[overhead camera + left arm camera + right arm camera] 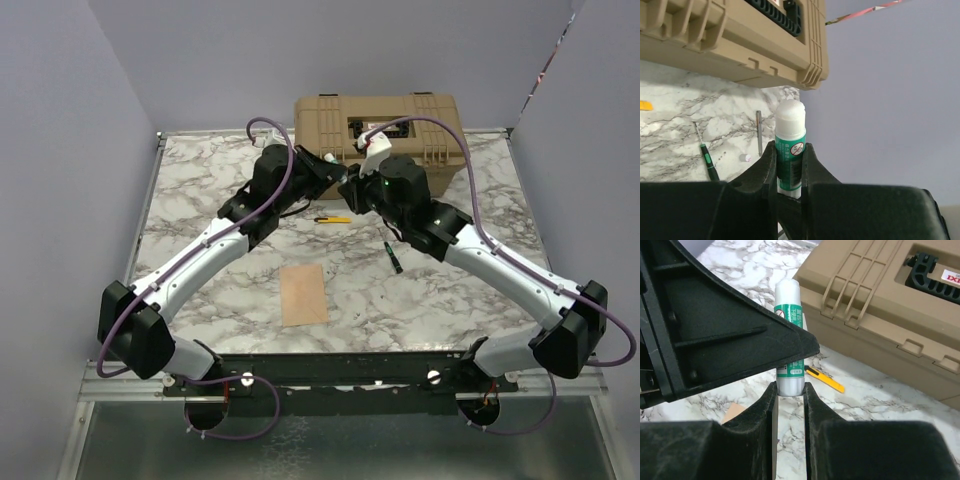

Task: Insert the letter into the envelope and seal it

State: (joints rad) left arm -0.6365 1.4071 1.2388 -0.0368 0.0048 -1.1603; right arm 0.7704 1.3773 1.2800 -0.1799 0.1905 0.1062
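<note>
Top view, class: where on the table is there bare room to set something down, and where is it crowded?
Free: marble between the tan sheet, the screwdriver and the right arm; the far-left corner beside the toolbox. Crowded: centre-back, around the held glue stick and yellow cutter.

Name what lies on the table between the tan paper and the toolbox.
Top view shows a yellow cutter lying between the tan paper and the toolbox.

The glue stick [790, 150] carries a red prohibition sign on its green label.
</note>
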